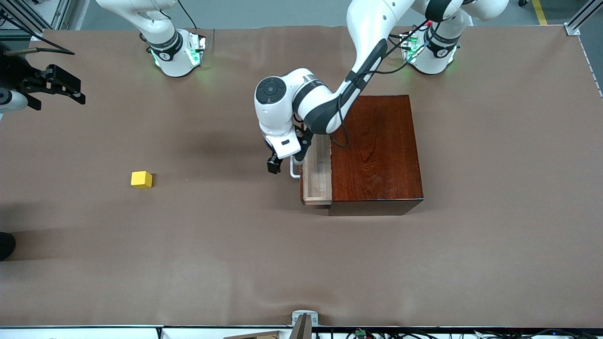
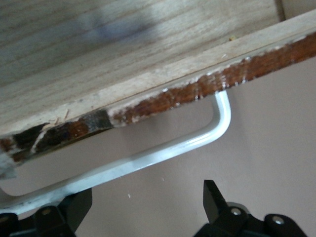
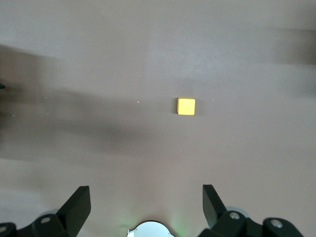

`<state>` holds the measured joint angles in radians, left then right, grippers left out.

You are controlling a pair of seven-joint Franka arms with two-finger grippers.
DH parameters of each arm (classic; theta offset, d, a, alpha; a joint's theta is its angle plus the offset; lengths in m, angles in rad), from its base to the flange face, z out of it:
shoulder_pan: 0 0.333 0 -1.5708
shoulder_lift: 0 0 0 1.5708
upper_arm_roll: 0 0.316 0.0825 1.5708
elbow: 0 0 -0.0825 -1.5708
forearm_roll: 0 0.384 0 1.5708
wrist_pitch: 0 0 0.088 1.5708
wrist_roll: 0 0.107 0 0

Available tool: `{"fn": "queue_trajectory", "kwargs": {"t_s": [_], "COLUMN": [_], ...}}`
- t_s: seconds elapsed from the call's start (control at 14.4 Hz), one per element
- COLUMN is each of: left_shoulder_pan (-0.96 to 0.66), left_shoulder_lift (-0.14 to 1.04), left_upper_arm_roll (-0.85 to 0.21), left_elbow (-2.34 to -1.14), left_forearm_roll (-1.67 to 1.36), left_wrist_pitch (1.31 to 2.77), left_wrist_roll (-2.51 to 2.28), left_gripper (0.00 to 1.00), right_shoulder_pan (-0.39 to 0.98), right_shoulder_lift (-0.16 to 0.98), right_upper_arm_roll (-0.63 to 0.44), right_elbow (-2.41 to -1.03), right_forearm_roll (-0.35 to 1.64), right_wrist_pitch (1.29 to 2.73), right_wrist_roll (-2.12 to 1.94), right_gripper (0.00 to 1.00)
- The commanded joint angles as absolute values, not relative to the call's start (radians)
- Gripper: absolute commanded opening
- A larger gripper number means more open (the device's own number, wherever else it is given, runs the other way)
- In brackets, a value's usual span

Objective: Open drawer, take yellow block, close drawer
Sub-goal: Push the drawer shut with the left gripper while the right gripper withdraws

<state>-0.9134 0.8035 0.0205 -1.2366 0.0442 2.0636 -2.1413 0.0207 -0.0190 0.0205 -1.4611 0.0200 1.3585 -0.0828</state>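
The dark reddish-brown wooden box (image 1: 377,153) has its drawer (image 1: 316,174) pulled out a short way, so a strip of pale interior (image 2: 113,44) shows. My left gripper (image 1: 284,165) is open right at the drawer's white bar handle (image 1: 294,170). In the left wrist view the handle (image 2: 163,150) crosses just past the fingertips of the left gripper (image 2: 146,197), with nothing gripped. The yellow block (image 1: 141,179) lies on the bare table toward the right arm's end. My right gripper (image 1: 61,87) hangs open, high over the table, with the yellow block (image 3: 186,106) below the right gripper (image 3: 145,197).
The brown table mat (image 1: 235,254) spreads all round the box and the block. A small metal bracket (image 1: 304,320) sits at the table edge nearest the front camera. The two arm bases (image 1: 176,54) stand along the edge farthest from it.
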Motion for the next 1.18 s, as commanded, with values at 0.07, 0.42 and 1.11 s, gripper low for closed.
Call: {"fn": "queue_trajectory", "kwargs": {"t_s": [0.07, 0.42, 1.11], "left_shoulder_pan": [-0.897, -0.894, -0.894], "left_shoulder_lift": [0.778, 0.776, 0.562], "left_upper_arm_roll": [0.043, 0.090, 0.086], "left_elbow": [-1.272, -1.272, -1.249], "left_forearm_roll": [0.091, 0.092, 0.010], "left_wrist_pitch": [1.913, 1.734, 1.736], "left_wrist_roll": [-2.148, -2.148, -2.108], "left_gripper": [1.00, 1.00, 1.00], "right_shoulder_pan": [0.028, 0.028, 0.028], "right_shoulder_lift": [-0.048, -0.046, -0.046], "right_upper_arm_roll": [0.012, 0.011, 0.011], "right_elbow": [-1.489, -1.489, -1.489], "right_forearm_roll": [0.029, 0.029, 0.031], "right_wrist_pitch": [1.370, 1.368, 1.365], "right_wrist_roll": [-0.072, -0.071, -0.071], "right_gripper": [1.00, 1.00, 1.00]}}
